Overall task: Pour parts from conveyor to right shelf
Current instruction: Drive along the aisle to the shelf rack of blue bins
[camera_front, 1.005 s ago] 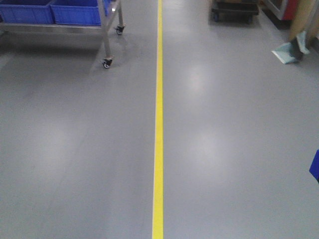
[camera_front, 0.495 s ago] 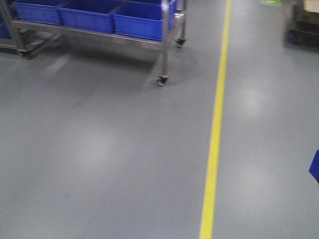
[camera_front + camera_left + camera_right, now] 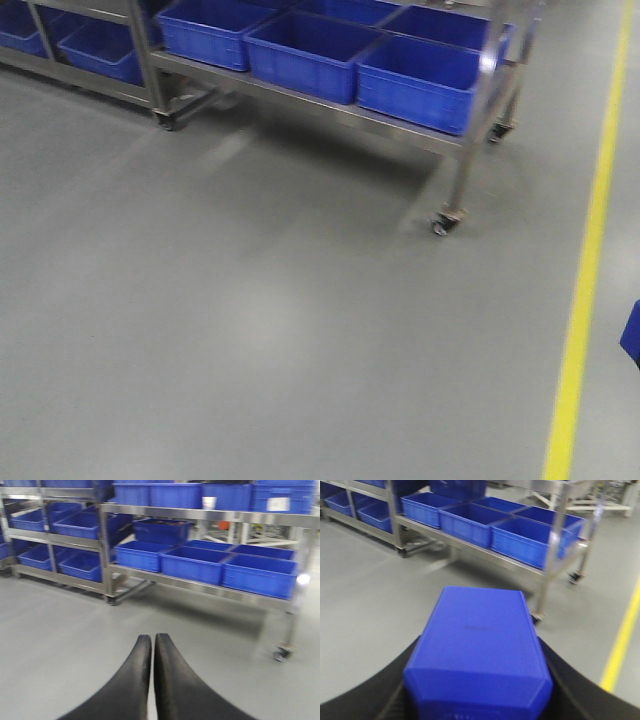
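My right gripper [image 3: 481, 647] is shut on a small blue box [image 3: 477, 645], which fills the lower half of the right wrist view; its black fingers [image 3: 559, 680] clasp both sides. A corner of that box shows at the right edge of the front view [image 3: 632, 335]. What the box holds is hidden. My left gripper [image 3: 152, 639] is shut and empty, pointing over bare floor towards a steel shelf [image 3: 200, 586]. The shelf carries several open blue bins [image 3: 420, 80] and also shows in the right wrist view [image 3: 485, 555]. No conveyor is in view.
The shelf stands on caster wheels [image 3: 440, 225] on grey floor. A second rack of blue bins [image 3: 45, 535] stands to its left. A yellow floor line [image 3: 580, 320] runs along the right side.
The whole view has swung left: the shelf with blue bins has slid from the top left corner towards the centre, and the yellow line has shifted to the right edge. Both grippers look unchanged.
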Controlling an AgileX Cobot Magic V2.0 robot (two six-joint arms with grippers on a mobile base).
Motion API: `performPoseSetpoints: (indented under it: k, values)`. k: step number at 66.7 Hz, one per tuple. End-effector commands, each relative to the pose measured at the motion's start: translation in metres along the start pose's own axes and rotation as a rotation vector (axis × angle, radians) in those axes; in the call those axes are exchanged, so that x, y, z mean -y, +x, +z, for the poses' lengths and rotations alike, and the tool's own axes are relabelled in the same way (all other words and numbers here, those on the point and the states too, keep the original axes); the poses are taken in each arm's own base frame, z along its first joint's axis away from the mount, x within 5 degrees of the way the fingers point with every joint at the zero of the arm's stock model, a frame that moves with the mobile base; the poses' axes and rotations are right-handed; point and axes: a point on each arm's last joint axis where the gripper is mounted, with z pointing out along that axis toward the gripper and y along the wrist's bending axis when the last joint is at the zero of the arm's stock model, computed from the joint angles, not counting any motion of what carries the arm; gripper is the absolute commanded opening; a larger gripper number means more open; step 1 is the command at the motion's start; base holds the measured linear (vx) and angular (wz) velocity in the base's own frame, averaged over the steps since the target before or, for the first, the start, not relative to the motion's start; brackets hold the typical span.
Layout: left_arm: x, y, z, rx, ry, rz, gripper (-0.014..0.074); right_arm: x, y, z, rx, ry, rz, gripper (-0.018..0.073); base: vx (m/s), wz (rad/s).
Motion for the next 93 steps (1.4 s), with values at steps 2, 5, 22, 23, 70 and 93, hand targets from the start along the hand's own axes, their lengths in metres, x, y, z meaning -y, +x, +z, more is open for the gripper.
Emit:
performPoseSetpoints:
  k: [2, 5, 22, 23, 70, 93]
  values:
    - [0.0008, -0.0128, 0.0001, 0.081, 0.009, -0.016, -0.0006, 0.0026, -0.0159, -0.0026, 0.097, 0.024, -0.005, -0.0005, 0.72, 0.46]
    - [0.0008, -0.0128, 0.0001, 0.081, 0.009, -0.016, -0.0006, 0.0026, -0.0158, -0.0026, 0.097, 0.024, -0.005, -0.0005, 0.72, 0.46]
    - [0.0008, -0.0128, 0.0001, 0.081, 0.009, -0.016, -0.0006, 0.0026, -0.0159, -0.0028, 0.098, 0.024, -0.005, -0.0005, 0.72, 0.48]
    - [0.0008, -0.0128, 0.0001, 0.081, 0.009, -0.016, -0.0006, 0.0026, -0.0160, -0.0028, 0.098, 0.024, -0.005, -0.0005, 0.73, 0.51]
    - [0.0008, -0.0128, 0.0001, 0.081, 0.009, -0.016, -0.0006, 0.0026, -0.0160, -0.0028, 0.099, 0.024, -0.005, -0.0005, 0.76, 0.48]
    - [0.0008, -0.0128, 0.0001, 0.081, 0.009, -0.016, -0.0006, 0.0026, -0.0160, -0.0028, 0.099, 0.024, -0.005, -0.0005, 0.78, 0.36]
